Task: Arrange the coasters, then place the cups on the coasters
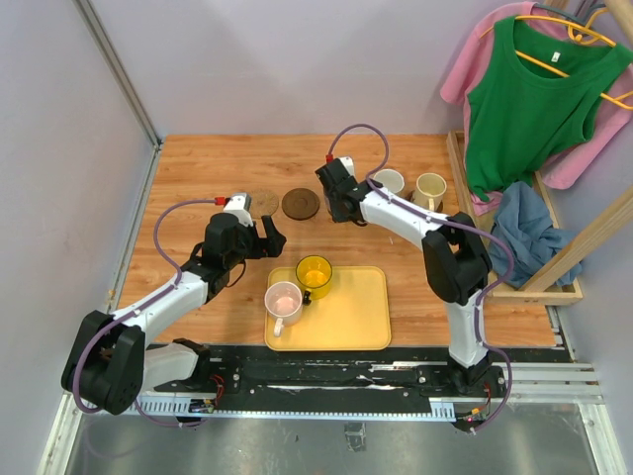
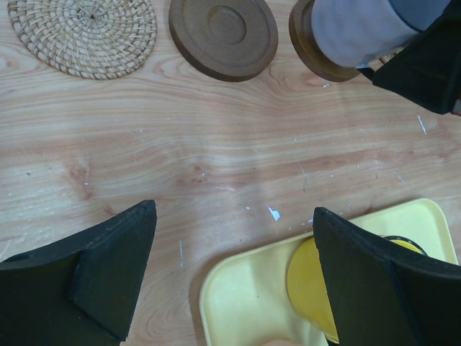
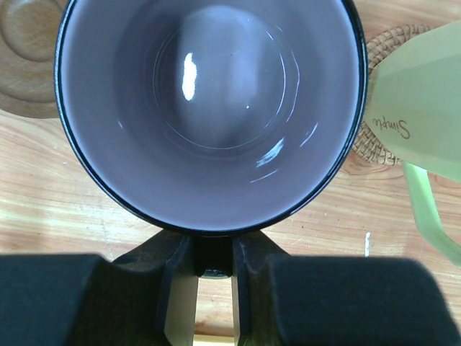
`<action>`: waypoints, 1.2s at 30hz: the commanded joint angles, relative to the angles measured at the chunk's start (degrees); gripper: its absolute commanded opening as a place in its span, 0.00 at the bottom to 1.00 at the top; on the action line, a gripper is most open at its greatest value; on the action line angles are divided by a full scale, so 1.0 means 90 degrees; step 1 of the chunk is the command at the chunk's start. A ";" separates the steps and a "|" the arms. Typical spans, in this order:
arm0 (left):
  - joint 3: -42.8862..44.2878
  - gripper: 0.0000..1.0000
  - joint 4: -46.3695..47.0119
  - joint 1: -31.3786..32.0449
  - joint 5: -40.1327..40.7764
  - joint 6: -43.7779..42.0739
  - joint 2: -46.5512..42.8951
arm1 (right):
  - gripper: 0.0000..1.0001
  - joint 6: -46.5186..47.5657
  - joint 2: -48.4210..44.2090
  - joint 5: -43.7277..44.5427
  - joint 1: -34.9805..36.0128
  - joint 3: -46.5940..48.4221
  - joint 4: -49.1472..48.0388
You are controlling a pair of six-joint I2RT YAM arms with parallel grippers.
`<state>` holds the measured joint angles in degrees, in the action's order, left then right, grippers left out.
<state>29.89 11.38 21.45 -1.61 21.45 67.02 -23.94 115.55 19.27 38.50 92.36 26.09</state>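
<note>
- R gripper (image 3: 214,288) nearly closed, pinching the handle (image 3: 214,263) of the grey-purple cup (image 3: 209,108).
- Cup is over a dark coaster (image 2: 304,52); touching or not, I cannot tell.
- L gripper (image 2: 230,281) wide open, holds nothing.
- Cup prob. ceramic: stiff, glossy, fragile. Handle is the safest hold, I think.

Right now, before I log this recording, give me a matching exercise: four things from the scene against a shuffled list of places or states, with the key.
Things
1. pink cup
2. grey-purple cup
3. woven coaster
4. left tool

Place or state
A. open, holding nothing
B. handle pinched by the right tool
C. standing on the yellow tray
D. bare on the wooden table, no cup on it

Pairs: 1-C, 2-B, 3-D, 4-A
</note>
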 commanded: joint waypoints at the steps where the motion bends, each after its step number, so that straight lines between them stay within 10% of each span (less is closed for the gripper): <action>1: 0.0114 0.93 0.0035 -0.0049 -0.0036 -0.0022 0.0052 | 0.01 -0.0092 0.0070 0.0000 -0.0228 0.0240 -0.0223; 24: 0.0117 0.93 0.0103 -0.0044 -0.0085 -0.0022 0.0198 | 0.02 -0.0387 0.0456 -0.0372 -0.0508 0.0263 -0.0223; 31: 0.0121 0.93 0.0100 -0.0048 -0.0112 -0.0011 0.0227 | 0.47 -0.0420 0.0399 -0.0394 -0.0511 0.0245 -0.0207; 36: 0.0124 0.93 0.0110 -0.0049 -0.0133 0.0012 0.0238 | 0.60 -0.0430 0.0391 -0.0345 -0.0511 0.0228 -0.0148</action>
<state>29.89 11.42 21.45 -2.26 21.50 68.86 -27.18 118.87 15.53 34.52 92.42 24.56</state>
